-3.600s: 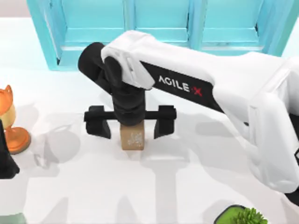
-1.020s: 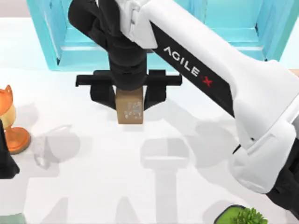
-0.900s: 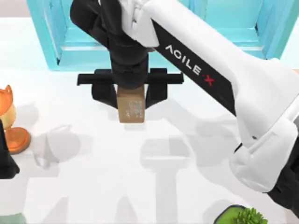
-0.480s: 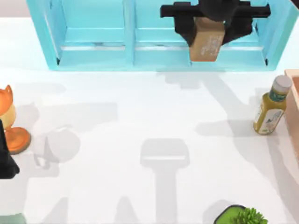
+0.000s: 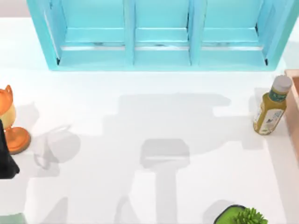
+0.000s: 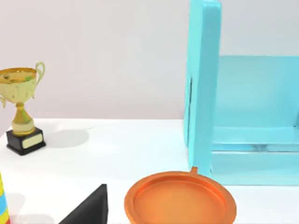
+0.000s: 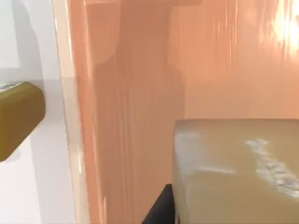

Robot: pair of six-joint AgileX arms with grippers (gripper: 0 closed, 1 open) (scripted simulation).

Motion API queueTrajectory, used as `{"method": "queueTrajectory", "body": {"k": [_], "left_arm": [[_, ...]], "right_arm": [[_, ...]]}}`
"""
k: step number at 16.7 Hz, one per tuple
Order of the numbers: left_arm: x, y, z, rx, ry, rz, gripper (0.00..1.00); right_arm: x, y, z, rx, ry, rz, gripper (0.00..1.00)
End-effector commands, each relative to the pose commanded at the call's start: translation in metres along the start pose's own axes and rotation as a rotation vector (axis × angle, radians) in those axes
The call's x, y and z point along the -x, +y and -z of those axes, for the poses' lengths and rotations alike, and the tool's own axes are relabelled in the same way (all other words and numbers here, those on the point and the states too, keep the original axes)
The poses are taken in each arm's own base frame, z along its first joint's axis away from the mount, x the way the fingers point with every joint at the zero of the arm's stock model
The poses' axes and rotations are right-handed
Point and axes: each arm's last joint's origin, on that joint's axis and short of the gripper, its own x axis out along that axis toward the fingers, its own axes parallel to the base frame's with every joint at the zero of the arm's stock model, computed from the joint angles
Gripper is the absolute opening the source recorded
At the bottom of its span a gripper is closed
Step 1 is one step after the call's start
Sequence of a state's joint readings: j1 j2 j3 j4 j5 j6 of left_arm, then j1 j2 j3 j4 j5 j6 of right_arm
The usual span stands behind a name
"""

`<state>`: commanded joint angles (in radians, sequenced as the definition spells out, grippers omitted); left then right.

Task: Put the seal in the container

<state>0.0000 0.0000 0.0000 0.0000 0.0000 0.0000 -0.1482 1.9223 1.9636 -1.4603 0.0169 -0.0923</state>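
The tan seal (image 7: 233, 172) sits close in the right wrist view, whitish marks on its face, hanging over the peach-orange inside of the container (image 7: 140, 93). My right gripper (image 7: 236, 212) is shut on it, and one black finger (image 7: 161, 210) presses its side. The container's rim (image 7: 65, 102) runs beside the bottle (image 7: 18, 116). In the top view the container (image 5: 294, 107) peeks in at the right edge. My left gripper (image 5: 5, 158) is parked at the left edge.
A cyan shelf unit (image 5: 159, 37) spans the back. A yellow-green bottle (image 5: 270, 109) stands just left of the container. An orange hourglass is at the left, a green plant (image 5: 243, 215) at the front. A gold trophy (image 6: 21, 116) stands farther off.
My right arm lifted the seal from the table's middle, carried it back and to the right past the shelf, and has left the top view. The left arm stayed put.
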Motion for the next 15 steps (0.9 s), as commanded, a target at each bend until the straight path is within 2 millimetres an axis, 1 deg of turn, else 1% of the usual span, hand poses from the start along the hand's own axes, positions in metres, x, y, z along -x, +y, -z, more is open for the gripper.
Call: {"method": "queueTrajectory", "body": {"k": [1,2,3,5,6,8,10,15], "left_arm": [[0.0,0.0,0.0,0.0,0.0,0.0,1.0],[0.0,0.0,0.0,0.0,0.0,0.0,1.0],[0.0,0.0,0.0,0.0,0.0,0.0,1.0],[0.0,0.0,0.0,0.0,0.0,0.0,1.0],[0.0,0.0,0.0,0.0,0.0,0.0,1.0],[0.0,0.0,0.0,0.0,0.0,0.0,1.0],[0.0,0.0,0.0,0.0,0.0,0.0,1.0],[0.0,0.0,0.0,0.0,0.0,0.0,1.0]], "right_arm": [[-0.008,-0.021,0.013,-0.006,0.03,-0.001,0.0],[-0.017,-0.037,0.027,-0.012,0.056,-0.006,0.0],[-0.024,-0.049,0.04,-0.017,0.076,-0.013,0.0],[-0.035,-0.061,0.06,-0.019,0.09,-0.027,0.0],[-0.037,-0.061,0.068,-0.013,0.085,-0.032,0.0],[-0.039,-0.055,0.075,0.018,0.06,-0.036,0.0],[-0.038,-0.051,0.077,0.038,0.047,-0.038,0.0],[-0.04,-0.051,0.076,0.033,0.053,-0.038,0.0]]}}
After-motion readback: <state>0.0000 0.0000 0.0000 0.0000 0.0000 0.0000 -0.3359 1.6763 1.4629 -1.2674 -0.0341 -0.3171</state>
